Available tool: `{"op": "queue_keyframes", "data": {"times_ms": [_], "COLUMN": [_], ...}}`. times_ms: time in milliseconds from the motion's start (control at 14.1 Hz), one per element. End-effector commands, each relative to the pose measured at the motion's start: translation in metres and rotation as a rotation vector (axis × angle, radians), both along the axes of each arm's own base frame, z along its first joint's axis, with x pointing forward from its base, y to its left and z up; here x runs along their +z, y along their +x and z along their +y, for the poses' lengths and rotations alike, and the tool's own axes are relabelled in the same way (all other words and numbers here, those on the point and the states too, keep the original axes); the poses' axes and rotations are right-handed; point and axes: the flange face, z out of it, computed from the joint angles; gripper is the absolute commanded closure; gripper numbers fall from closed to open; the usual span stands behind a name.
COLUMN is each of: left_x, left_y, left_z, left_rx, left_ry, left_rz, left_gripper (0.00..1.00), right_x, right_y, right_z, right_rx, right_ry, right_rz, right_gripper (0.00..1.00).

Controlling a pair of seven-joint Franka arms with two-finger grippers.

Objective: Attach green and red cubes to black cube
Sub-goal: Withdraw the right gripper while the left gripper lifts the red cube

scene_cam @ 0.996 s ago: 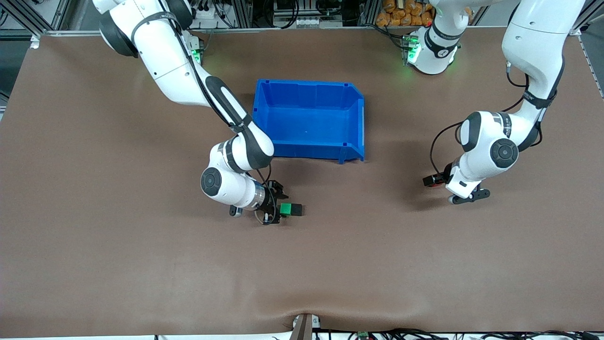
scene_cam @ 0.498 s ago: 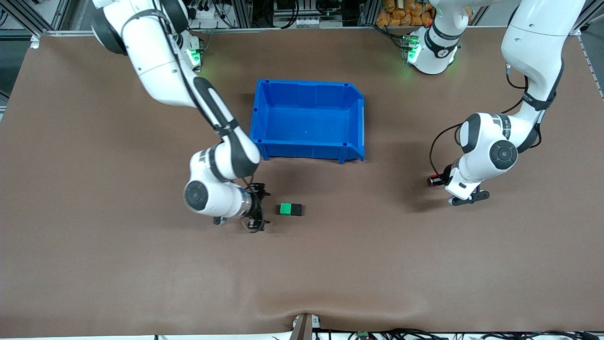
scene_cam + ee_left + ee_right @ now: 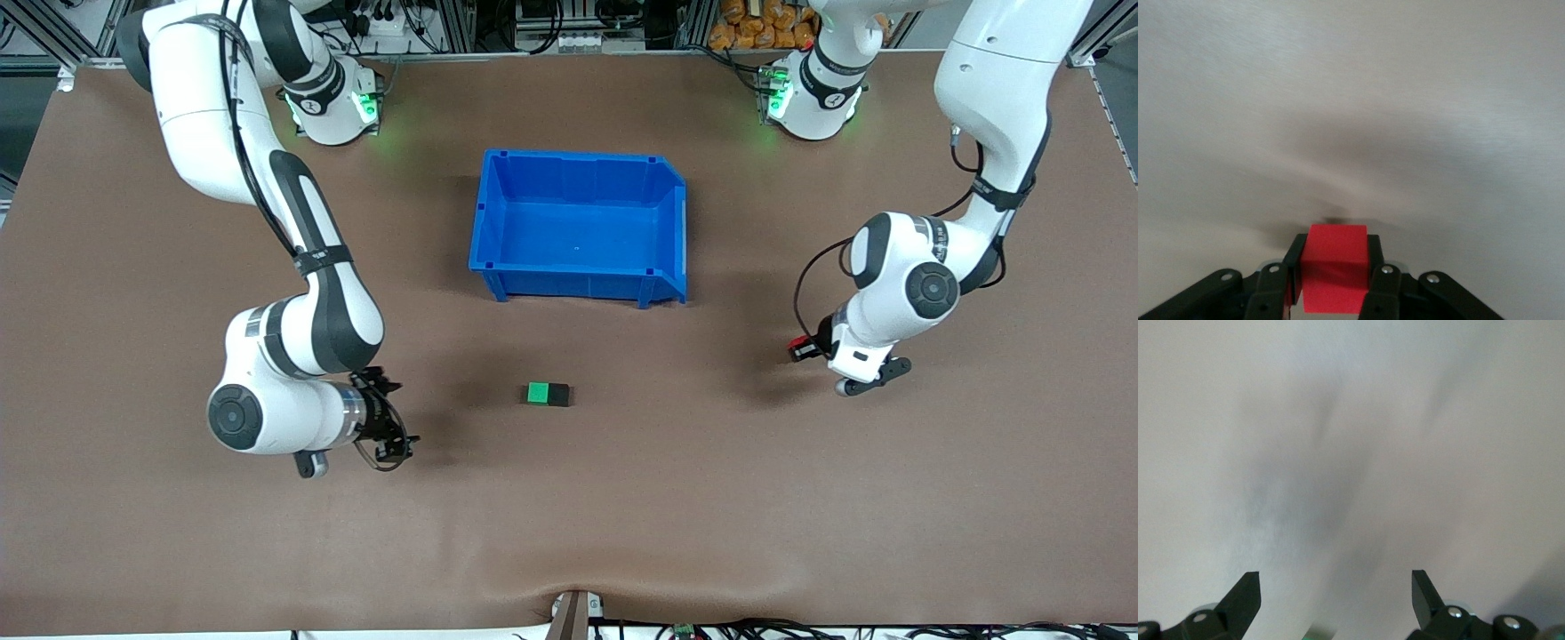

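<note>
Meanwhile, Red Cube Gripped as Green and Black Sit Joined

Meanwhile, at a brown desk (image 3: 800, 516), the left tool (image 3: 800, 348) is clenched on the red cube (image 3: 1335, 277), which sits squarely between its black fingers (image 3: 1381, 293) in the left wrist view; from the front only a sliver of red shows at the tool's tip, low over bare desk toward the left arm's end. The green cube (image 3: 537, 393) and the black cube (image 3: 558, 395) rest on the desk touching side by side, the green one toward the right arm's end, both nearer to the front camera than the blue bin (image 3: 582, 284). The right tool (image 3: 391, 427) hangs released, its fingers (image 3: 1245, 597) spread wide over bare desk, well apart from the joined pair and toward the right arm's end.
</note>
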Motion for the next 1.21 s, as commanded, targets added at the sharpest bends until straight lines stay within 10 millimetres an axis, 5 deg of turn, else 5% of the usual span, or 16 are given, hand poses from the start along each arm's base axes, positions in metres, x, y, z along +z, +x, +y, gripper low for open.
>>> {"op": "queue_keyframes", "data": {"times_ms": [0, 356, 640, 925, 1139], "left_x": [0.030, 0.054, 0.059, 0.055, 0.058], "left_y": [0.014, 0.040, 0.057, 0.064, 0.063], "left_z": [-0.015, -0.076, -0.121, -0.155, -0.178], "left_rx": [0.123, 0.366, 0.551, 0.627, 0.712], "left_ry": [-0.007, -0.036, -0.068, -0.087, -0.101], "left_rz": [0.026, 0.020, 0.016, 0.024, 0.034], "left_gripper": [1.00, 1.00, 1.00, 1.00, 1.00], "right_x": [0.024, 0.071, 0.111, 0.226, 0.269], "right_y": [0.006, 0.028, 0.020, -0.056, -0.122], "right_z": [-0.043, -0.176, -0.236, -0.257, -0.254], "right_rx": [0.296, 0.615, 0.773, 0.794, 0.805], "right_ry": [-0.063, -0.050, -0.024, 0.053, 0.053], "right_rz": [-0.048, -0.156, -0.184, -0.123, -0.141], "right_gripper": [0.00, 0.00, 0.00, 0.00, 0.00]}}
